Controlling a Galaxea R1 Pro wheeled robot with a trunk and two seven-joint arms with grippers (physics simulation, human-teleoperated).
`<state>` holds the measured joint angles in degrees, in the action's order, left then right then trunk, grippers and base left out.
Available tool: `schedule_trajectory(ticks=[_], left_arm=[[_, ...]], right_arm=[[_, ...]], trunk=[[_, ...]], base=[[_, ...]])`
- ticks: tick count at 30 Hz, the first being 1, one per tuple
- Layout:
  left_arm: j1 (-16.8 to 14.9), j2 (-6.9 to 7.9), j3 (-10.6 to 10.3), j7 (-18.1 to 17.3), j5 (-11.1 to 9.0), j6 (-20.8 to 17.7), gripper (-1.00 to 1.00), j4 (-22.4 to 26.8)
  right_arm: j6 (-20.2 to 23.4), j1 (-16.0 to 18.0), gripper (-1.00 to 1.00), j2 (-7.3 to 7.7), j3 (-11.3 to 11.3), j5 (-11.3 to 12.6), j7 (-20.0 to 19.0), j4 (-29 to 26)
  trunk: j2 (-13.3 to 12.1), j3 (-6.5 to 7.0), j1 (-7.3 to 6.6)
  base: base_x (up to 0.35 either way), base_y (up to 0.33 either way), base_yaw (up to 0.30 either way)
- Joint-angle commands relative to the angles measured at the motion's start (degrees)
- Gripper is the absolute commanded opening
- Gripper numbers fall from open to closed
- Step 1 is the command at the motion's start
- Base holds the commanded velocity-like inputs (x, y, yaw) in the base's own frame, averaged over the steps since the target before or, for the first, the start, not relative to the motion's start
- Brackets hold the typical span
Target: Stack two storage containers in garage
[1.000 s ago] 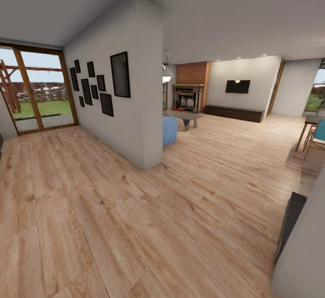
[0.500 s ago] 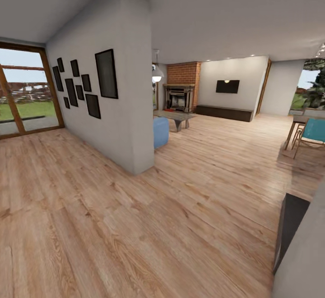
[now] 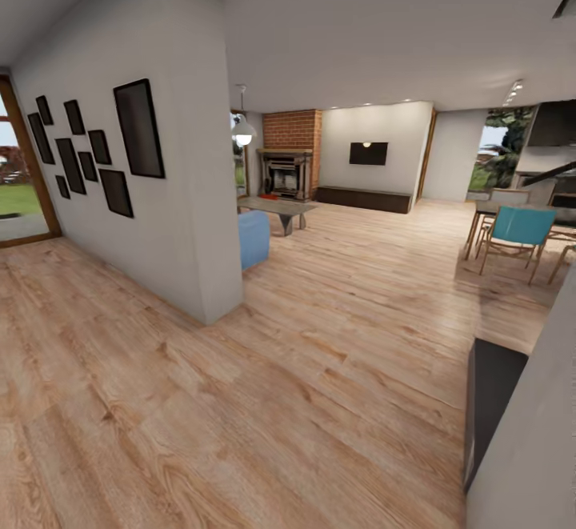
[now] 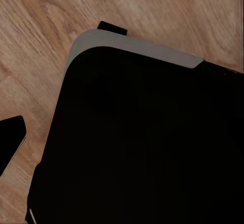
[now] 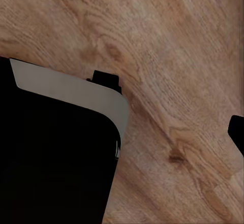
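Observation:
Ahead lies the living room, its light wood plank floor (image 3: 344, 297) running to a dark fireplace (image 3: 286, 174) in a brick chimney. A small orange-red patch (image 3: 270, 196) lies by the fireplace, too small to tell if it is one of the storage containers. The garage is out of view. My left gripper (image 4: 122, 145) hangs over the planks beside my black base (image 4: 142, 142), with one dark fingertip (image 4: 10, 142) at the frame's edge. My right gripper (image 5: 122, 132) hangs likewise, with its fingertip (image 5: 237, 132) at the opposite edge. Both hold nothing.
A white partition wall (image 3: 188, 193) with black picture frames juts out on the left. Behind its end are a blue sofa (image 3: 254, 238) and a low table (image 3: 278, 209). A teal chair (image 3: 518, 229) and dining table stand right. A grey wall with a dark panel (image 3: 490, 401) is close on my right.
The whole head view has swung right: the glass doors slid off to the left, and the dining chairs and the near right wall came further into view. Nothing in the room itself moved.

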<state>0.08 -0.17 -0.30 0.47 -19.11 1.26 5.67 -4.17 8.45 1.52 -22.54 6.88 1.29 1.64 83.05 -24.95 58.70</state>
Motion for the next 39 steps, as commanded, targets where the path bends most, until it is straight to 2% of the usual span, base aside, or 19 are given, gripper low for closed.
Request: schedule_trajectory(ticks=[1, 6, 39], left_arm=[[0.01, -0.01, -0.05, 0.03, -0.31, 0.12, 1.00, 0.04], [0.01, -0.01, 0.02, 0.05, -0.31, 0.15, 1.00, 0.04], [0.01, -0.01, 0.03, 0.06, -0.29, 0.15, 1.00, 0.04]], right_arm=[[-0.33, 0.07, 1.00, -0.03, -0.49, 0.56, 0.03, 0.17], [-0.31, 0.07, 1.00, -0.03, -0.49, 0.58, 0.03, 0.14], [-0.40, 0.07, 1.00, -0.03, -0.48, 0.50, 0.03, 0.18]], trunk=[[0.02, -0.05, 0.03], [0.02, -0.05, 0.03], [0.02, -0.05, 0.03]], base=[[0.323, 0.000, -0.245], [0.323, 0.000, -0.195], [0.323, 0.000, -0.012]])
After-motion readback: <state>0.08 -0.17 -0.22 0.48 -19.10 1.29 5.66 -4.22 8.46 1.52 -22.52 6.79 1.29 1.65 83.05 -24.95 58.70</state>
